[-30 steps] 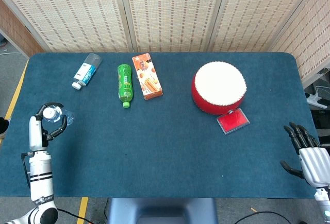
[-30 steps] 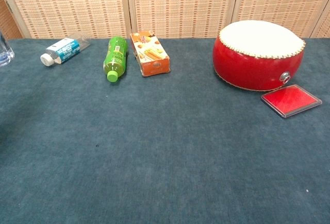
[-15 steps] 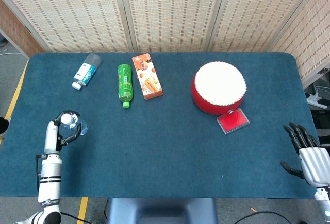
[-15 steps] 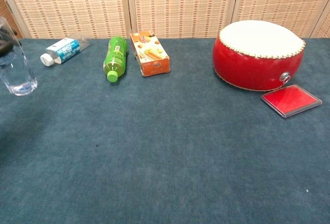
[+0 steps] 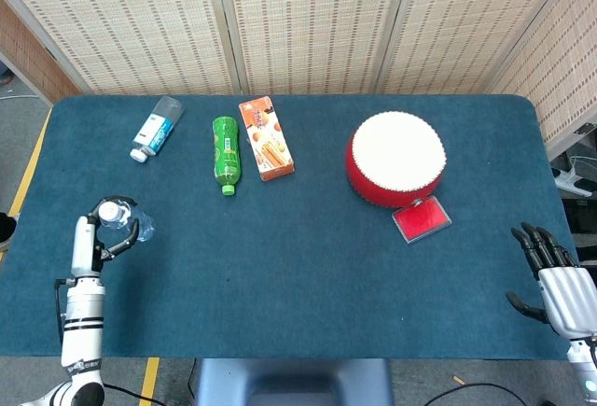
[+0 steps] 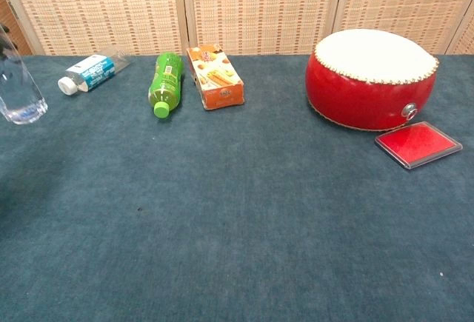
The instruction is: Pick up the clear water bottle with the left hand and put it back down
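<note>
The clear water bottle is held tilted in the air near the table's left edge, its white cap facing the head camera. My left hand grips it, fingers curled around its body. In the chest view the bottle shows at the far left with a little water in its base, and the hand itself is hardly visible there. The base does not touch the cloth. My right hand hangs off the table's front right corner, fingers apart and holding nothing.
A blue-labelled bottle, a green bottle and an orange snack box lie at the back left. A red drum with a red case beside it sits at the right. The table is covered in blue cloth.
My left hand carried the bottle to the right into the chest view, then drew back slightly to the left, still gripping it. The right hand has not moved.
</note>
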Motion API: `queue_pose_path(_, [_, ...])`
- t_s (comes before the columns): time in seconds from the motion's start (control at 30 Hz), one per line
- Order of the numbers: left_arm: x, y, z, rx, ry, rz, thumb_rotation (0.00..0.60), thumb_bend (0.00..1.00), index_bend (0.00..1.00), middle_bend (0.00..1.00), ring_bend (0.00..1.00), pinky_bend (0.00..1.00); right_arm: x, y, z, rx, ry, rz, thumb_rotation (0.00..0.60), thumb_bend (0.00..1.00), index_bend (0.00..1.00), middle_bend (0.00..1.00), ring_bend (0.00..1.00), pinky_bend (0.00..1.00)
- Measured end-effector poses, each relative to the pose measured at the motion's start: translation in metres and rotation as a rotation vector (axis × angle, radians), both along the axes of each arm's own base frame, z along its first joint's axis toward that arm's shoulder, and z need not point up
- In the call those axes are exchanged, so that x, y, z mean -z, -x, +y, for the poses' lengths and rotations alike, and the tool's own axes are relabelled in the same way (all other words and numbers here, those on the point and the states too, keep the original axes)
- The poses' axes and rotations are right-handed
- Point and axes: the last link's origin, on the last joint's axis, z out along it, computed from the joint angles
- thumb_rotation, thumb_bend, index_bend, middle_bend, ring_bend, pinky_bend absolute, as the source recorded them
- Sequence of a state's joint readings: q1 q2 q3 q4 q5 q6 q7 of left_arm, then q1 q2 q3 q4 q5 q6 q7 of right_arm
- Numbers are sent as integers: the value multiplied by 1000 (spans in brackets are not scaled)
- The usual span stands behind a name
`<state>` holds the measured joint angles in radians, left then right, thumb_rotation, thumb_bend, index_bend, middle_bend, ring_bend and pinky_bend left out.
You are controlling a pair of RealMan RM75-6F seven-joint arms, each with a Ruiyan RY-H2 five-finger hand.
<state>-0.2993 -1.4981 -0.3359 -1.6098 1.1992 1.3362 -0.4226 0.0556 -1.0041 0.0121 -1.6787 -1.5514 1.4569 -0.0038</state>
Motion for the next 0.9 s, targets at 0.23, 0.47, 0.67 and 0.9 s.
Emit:
queue_pose_path(0.23, [40,4,-2,-38,60,2,600,713,714,734,570,429,1,0,-1,4,-6,2,600,131,0,0,0,193])
queue_pose_path(0.47, [60,10,-1,-60,70,50,600,711,594,635,521,426,1,0,-1,4,-7,2,600,130,0,0,0,193])
queue_pose_path(0.67, [65,21,-2,-62,77,154,600,605,444,495,420,360,1,0,-1,6,-8,5,600,130,0,0,0,193])
queue_pose_path(0.9, [75,30,-4,-49,144,244,600,424,50,188,153,213,1,0,0,4,-6,4,600,130,0,0,0,193])
